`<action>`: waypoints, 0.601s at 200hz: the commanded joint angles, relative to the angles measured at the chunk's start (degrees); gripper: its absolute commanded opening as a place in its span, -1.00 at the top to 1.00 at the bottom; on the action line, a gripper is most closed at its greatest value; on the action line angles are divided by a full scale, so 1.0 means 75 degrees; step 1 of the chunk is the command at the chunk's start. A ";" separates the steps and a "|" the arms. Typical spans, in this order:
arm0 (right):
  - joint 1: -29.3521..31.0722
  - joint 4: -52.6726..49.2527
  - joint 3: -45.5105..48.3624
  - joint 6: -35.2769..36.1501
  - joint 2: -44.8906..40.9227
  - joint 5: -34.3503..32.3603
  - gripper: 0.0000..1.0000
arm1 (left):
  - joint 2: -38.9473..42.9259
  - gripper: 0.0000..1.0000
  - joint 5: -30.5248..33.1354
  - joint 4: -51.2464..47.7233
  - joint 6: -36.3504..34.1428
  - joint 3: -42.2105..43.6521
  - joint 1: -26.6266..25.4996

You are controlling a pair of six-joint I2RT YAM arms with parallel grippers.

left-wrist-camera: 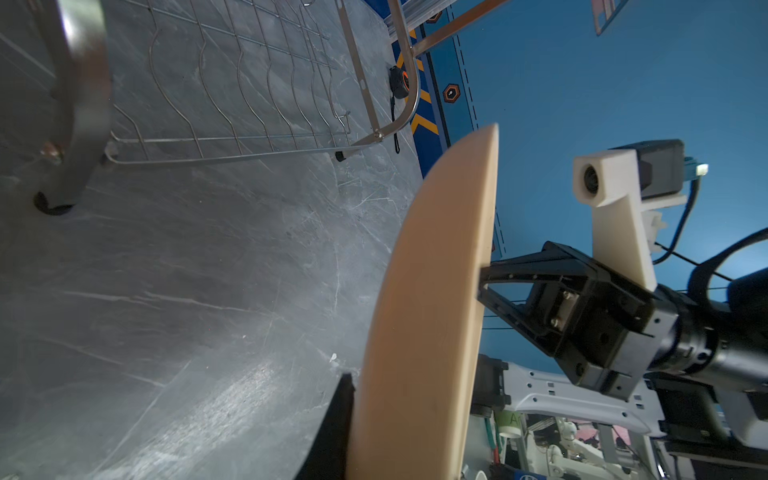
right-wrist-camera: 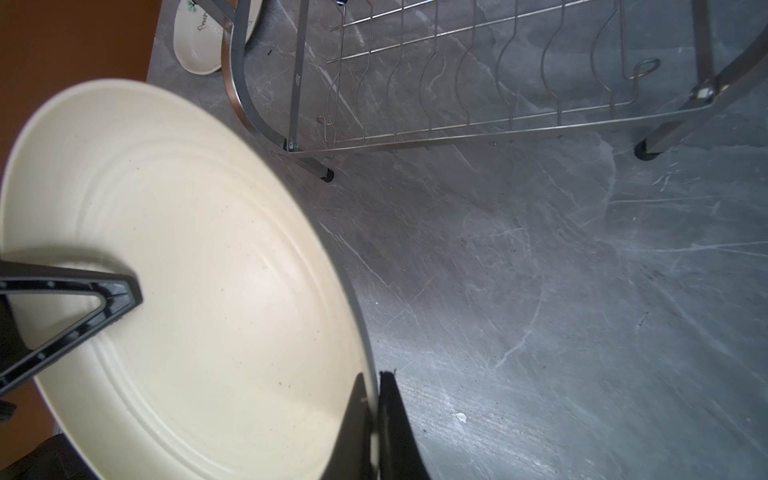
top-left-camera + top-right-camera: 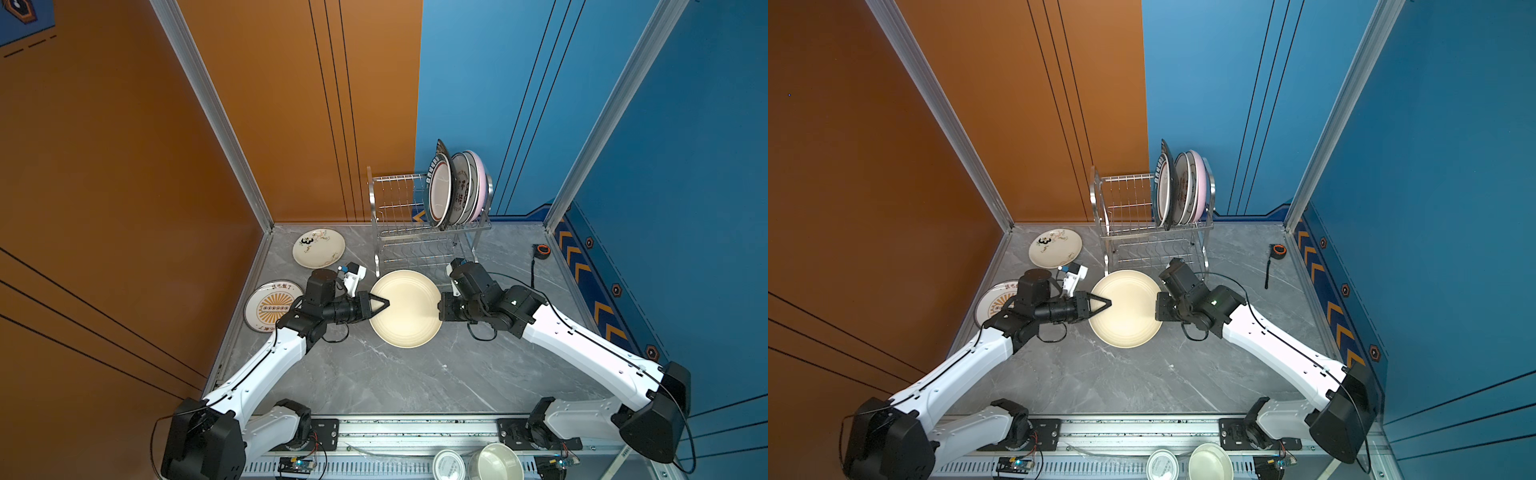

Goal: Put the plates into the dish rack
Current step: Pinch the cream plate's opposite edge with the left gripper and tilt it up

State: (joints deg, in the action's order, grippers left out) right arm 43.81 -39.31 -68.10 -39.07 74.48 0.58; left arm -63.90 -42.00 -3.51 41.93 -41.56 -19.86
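A plain cream plate (image 3: 409, 316) (image 3: 1129, 316) hangs tilted above the table in front of the dish rack (image 3: 399, 232) (image 3: 1125, 224), held from both sides. My left gripper (image 3: 384, 303) (image 3: 1106, 303) is shut on its left rim (image 1: 436, 291), one finger lying across the plate's face (image 2: 120, 295). My right gripper (image 3: 441, 309) (image 2: 376, 415) pinches the right rim. Several plates (image 3: 455, 189) stand upright at the right end of the rack's upper tier. A panda plate (image 3: 318, 248) and an orange sunburst plate (image 3: 272, 305) lie flat on the left.
The rack's lower tier (image 2: 457, 83) (image 1: 249, 104) holds nothing. A tape measure (image 3: 541, 250) lies near the right wall. A deep cream bowl (image 3: 496, 461) and a round tin lid (image 3: 449, 463) sit by the front rail.
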 commanded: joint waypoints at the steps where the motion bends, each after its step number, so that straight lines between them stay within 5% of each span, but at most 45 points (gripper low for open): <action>1: -0.0181 0.0427 -0.0007 0.0317 -0.0216 0.0578 0.57 | 0.0139 0.89 -0.0052 0.0178 0.0036 0.0045 -0.0060; 28: -0.0954 0.0805 0.0403 0.0497 -0.0435 0.2019 0.05 | 0.0234 1.00 -0.0176 0.0187 -0.0021 0.0063 -0.0025; 52: -0.1441 0.1388 0.0827 0.0511 -0.0593 0.3418 -0.20 | 0.0289 1.00 -0.0391 0.0271 -0.0031 0.0092 0.0061; 120: -0.1635 0.2992 0.1339 0.0012 -0.0351 0.5067 -0.20 | 0.0305 1.00 -0.0926 0.0839 0.0336 0.0104 0.0120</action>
State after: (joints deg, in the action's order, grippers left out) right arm 31.77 -24.77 -59.86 -36.45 71.05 32.47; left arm -62.65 -45.58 -0.38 43.22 -41.25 -19.44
